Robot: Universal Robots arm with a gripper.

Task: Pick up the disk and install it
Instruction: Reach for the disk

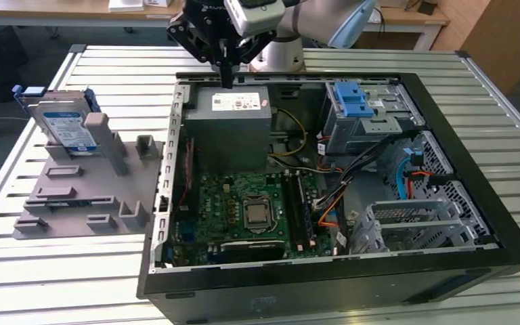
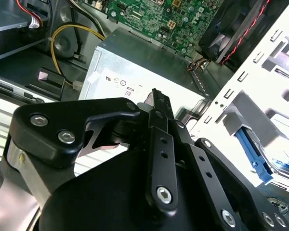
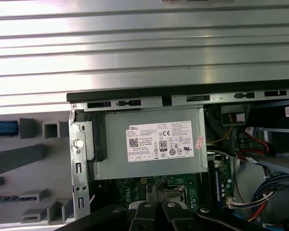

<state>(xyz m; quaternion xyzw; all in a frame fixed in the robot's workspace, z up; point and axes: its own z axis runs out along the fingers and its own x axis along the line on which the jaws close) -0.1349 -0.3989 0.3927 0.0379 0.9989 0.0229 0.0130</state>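
Note:
The disk (image 1: 66, 126), a silver drive with a white-and-blue label in a blue carrier, stands upright at the far end of the grey fixture (image 1: 84, 196), at the exterior view's left of the computer case. Its blue carrier edge shows in the second wrist view (image 2: 253, 154) and in the first wrist view (image 3: 2, 128). My gripper (image 1: 227, 78) hangs over the rear edge of the case, just above the grey power-supply box (image 1: 231, 128). The black fingers (image 3: 156, 199) are pressed together with nothing between them. The gripper (image 2: 156, 101) is well apart from the disk.
The open black computer case (image 1: 459, 122) lies on a slatted metal table (image 1: 106, 64). Inside are the green motherboard (image 1: 242, 210), a drive bay with a blue latch (image 1: 355, 101), a metal drive cage (image 1: 414, 227) and loose cables (image 1: 378, 172).

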